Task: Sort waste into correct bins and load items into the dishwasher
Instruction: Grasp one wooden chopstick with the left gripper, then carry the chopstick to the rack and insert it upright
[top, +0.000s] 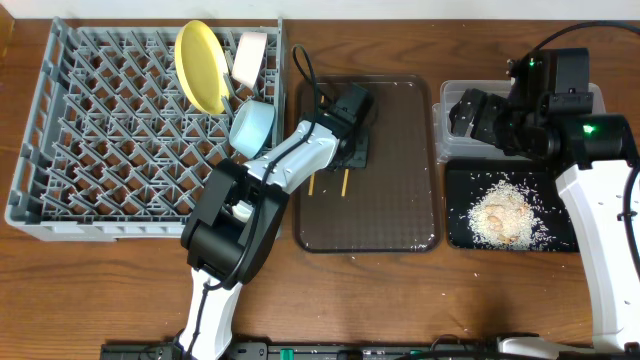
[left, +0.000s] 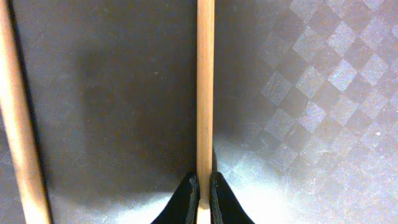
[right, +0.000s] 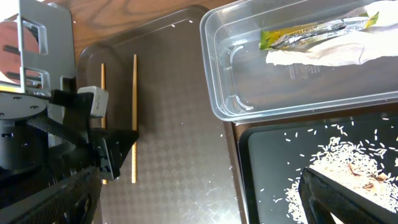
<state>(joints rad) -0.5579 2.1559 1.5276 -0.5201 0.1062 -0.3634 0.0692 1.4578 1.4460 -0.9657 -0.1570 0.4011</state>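
Two wooden chopsticks (top: 345, 183) lie on the dark-brown serving tray (top: 390, 210). My left gripper (left: 204, 194) is down on the tray and shut on one chopstick (left: 205, 93), pinched between its black fingertips. The other chopstick (left: 18, 124) lies beside it, untouched. The left gripper (top: 350, 152) sits near the tray's back left. My right gripper (top: 462, 112) hovers open and empty above the clear tub (top: 445, 95); its fingers (right: 336, 199) show wide apart. The tub (right: 217, 93) holds a green-and-orange wrapper (right: 311, 31) and a white tissue (right: 317, 55). The black tray (top: 460, 225) holds rice scraps (top: 503, 215).
The grey dish rack (top: 60, 150) fills the left side. In its back right corner stand a yellow plate (top: 200, 65), a white bowl (top: 250, 55) and a light-blue bowl (top: 252, 127). A few rice grains dot the wooden table (top: 470, 275).
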